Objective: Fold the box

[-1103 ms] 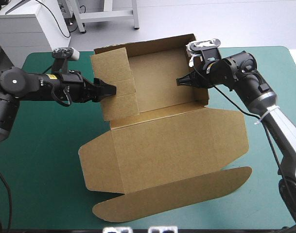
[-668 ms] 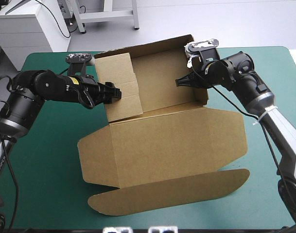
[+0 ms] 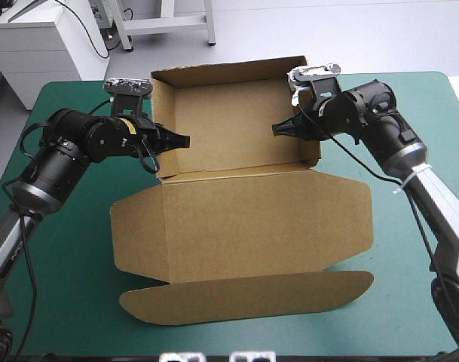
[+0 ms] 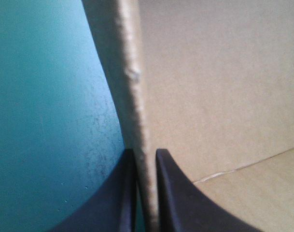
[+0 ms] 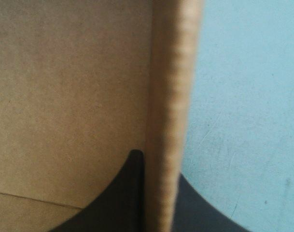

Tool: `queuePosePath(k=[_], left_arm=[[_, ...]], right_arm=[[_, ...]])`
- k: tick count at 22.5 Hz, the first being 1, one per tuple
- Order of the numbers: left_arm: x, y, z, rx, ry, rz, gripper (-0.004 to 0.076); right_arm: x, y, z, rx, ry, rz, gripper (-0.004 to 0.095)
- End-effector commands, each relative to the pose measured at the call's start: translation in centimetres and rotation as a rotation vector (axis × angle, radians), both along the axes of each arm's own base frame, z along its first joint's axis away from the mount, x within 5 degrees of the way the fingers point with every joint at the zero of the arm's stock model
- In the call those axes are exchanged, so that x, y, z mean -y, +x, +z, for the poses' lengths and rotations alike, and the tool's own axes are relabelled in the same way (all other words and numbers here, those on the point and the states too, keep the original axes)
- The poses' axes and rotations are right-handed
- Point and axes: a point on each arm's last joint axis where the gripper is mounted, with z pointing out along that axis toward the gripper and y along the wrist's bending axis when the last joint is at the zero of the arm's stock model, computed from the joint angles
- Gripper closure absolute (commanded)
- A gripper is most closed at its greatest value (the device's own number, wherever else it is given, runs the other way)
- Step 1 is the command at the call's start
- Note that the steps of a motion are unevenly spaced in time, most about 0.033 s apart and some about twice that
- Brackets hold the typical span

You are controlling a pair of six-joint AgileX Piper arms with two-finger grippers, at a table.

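Note:
The brown box (image 3: 237, 121) sits mid-table as an open tray with its walls raised, and the lid (image 3: 252, 226) lies flat toward the near edge, ending in a rounded flap (image 3: 244, 298). My left gripper (image 3: 180, 140) is shut on the tray's left wall (image 3: 163, 128). In the left wrist view, the black fingers (image 4: 171, 193) clamp the wall's edge (image 4: 132, 72), one inside and one outside. My right gripper (image 3: 278, 130) is shut on the right wall (image 3: 312, 143). The right wrist view shows that wall's edge (image 5: 171, 96) pinched between the fingers (image 5: 130, 193).
The teal-green cover (image 3: 63, 249) shows to the left of the lid and along the right side (image 3: 410, 249). The tray's back wall (image 3: 229, 72) stands close to the table's far edge.
The left side panel, leaning in over the tray earlier, now stands as an upright wall. My left gripper moved onto it and shut on it. The lid slid slightly left. The right gripper held still.

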Motion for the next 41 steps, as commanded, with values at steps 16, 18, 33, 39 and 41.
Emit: queuePosePath(k=[16, 18, 33, 39, 41], left_arm=[[3.5, 5.7, -9.2, -0.220, 0.181, -0.188, 0.0732], [3.7, 5.9, -10.0, -0.246, 0.192, -0.198, 0.0732], [4.2, 5.5, -10.2, -0.303, 0.165, -0.254, 0.0141], [4.3, 5.4, -7.8, -0.287, 0.148, -0.265, 0.0143], [4.0, 5.0, -6.5, -0.279, 0.161, -0.270, 0.0165]], right_arm=[[-2.6, 4.4, -10.1, -0.346, -0.111, 0.068, 0.0922], [-2.7, 4.6, -10.5, -0.348, -0.114, 0.067, 0.0928], [-2.4, 4.5, -10.9, -0.380, -0.149, 0.102, 0.0256], [-2.2, 4.2, -9.3, -0.400, -0.179, 0.128, -0.0028], [-2.0, 4.0, -7.9, -0.369, -0.171, 0.127, -0.0019]])
